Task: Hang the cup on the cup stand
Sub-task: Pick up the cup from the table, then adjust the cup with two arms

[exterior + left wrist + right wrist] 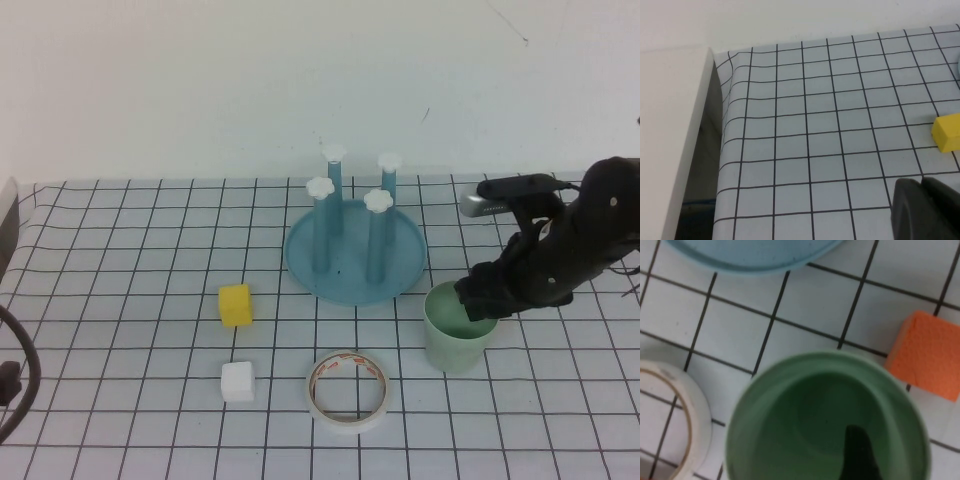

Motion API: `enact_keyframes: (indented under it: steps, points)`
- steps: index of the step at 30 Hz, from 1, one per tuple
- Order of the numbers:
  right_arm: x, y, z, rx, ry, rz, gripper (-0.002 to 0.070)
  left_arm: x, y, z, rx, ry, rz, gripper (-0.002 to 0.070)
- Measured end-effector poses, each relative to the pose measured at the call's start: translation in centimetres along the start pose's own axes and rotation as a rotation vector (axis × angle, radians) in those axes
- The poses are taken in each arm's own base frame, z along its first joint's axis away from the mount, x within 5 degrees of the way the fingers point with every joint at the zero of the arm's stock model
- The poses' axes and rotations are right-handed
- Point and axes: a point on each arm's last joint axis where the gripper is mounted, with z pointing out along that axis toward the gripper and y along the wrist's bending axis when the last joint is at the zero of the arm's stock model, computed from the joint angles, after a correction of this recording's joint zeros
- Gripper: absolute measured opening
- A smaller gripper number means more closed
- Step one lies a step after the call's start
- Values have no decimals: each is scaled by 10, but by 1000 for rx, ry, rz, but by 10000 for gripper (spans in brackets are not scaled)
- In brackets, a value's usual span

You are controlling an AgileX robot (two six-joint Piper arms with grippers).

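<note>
The pale mint-green cup (455,338) stands upright and mouth up on the checked cloth, right of and in front of the cup stand. The cup stand (400,255) is a round blue dish with four upright blue pegs capped in white. My right gripper (478,300) is down at the cup's right rim. In the right wrist view one dark finger (857,450) reaches inside the cup (790,410); the other finger is hidden, so the jaws stand apart. My left gripper (922,200) hovers shut over bare cloth far to the left, holding nothing.
A tape roll (348,390) lies in front of the stand, close to the cup's left. A yellow block (235,304) and a white block (238,382) sit further left. An orange block (930,355) lies just beside the cup. The stand's rim (750,252) is near the cup.
</note>
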Motion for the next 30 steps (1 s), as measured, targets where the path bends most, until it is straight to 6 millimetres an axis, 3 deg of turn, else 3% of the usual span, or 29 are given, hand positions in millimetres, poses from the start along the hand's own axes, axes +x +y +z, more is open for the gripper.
enact_keyframes:
  steps: [5, 8, 12, 14, 19, 22, 25, 30]
  points:
    - [3, -2, 15, 2, 27, 9, 386, 0, 0, 0, 2, 0, -1, -1]
    - [5, -3, 22, -1, 46, 21, 321, 0, -1, 0, 7, 0, -15, -1]
    - [5, -1, 25, -22, 48, 57, 104, 0, -2, 0, 20, -1, -52, -1]
    - [5, 0, 25, -32, 45, 73, 49, 0, -3, 0, 30, -1, -79, -1]
    - [3, 3, 20, -58, 29, 112, 29, -1, -5, 0, 61, -10, -166, -1]
    - [-2, 7, 1, -75, -12, 116, 28, -3, -8, 0, 87, -18, -242, -1]
    - [-8, 13, -32, -102, -78, 113, 28, -4, -11, -1, 131, -18, -366, -3]
    - [-13, 30, -108, -213, -261, 56, 28, -5, -22, -3, 256, 16, -560, -2]
